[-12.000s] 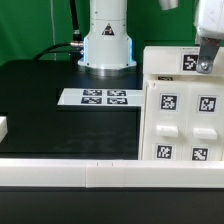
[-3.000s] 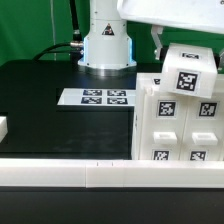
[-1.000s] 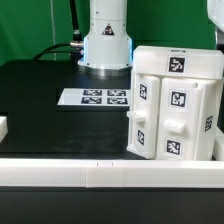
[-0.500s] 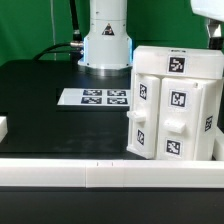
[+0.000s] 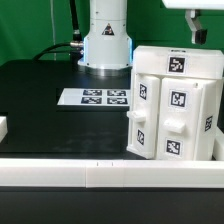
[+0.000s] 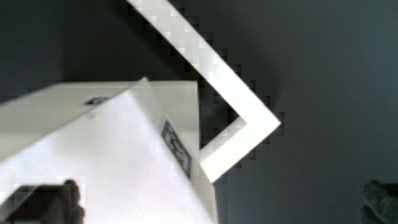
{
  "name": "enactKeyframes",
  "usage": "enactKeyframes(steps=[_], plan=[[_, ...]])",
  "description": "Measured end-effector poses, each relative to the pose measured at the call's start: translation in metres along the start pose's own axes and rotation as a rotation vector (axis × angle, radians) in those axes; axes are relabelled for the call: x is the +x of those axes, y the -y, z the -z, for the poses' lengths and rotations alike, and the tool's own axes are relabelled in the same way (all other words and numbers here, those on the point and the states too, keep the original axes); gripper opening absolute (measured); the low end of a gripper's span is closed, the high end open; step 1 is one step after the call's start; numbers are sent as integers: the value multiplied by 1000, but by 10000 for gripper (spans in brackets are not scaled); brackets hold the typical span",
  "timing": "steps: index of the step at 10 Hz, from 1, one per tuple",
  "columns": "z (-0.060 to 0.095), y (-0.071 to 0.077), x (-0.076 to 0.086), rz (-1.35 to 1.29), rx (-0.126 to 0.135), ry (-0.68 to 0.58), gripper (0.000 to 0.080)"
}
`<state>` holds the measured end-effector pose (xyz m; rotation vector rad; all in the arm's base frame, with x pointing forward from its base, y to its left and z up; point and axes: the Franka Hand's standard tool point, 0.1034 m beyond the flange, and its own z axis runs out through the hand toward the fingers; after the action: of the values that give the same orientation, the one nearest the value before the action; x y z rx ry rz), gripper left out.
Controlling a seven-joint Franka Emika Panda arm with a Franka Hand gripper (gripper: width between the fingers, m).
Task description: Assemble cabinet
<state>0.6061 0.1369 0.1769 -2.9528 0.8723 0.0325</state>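
Jaws hang released above the upright cabinet [image 5: 175, 100], clear of its top edge.

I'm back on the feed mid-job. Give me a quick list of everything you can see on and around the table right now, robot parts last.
cabinet: 1, white with square black-and-white tags, standing on the table at the exterior view's right; its top corner also shows in the wrist view.
marker board: 1, flat white with four tags, lying on the table in front of the robot base.
small white block: 1, white, at the exterior view's left edge, mostly cut off.
white rail: 1, white, along the table's near edge.
table: 1, black surface.
backdrop: 1, green, behind the table.
robot base: 1, white, at the back centre.
gripper: 1, white with dark fingers, above the cabinet's back right, touching nothing; it is open.
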Motion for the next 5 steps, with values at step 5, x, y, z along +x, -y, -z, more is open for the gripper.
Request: enactKeyframes(steps=[5], plan=[[0,-3,12,823,-39,-75,797]])
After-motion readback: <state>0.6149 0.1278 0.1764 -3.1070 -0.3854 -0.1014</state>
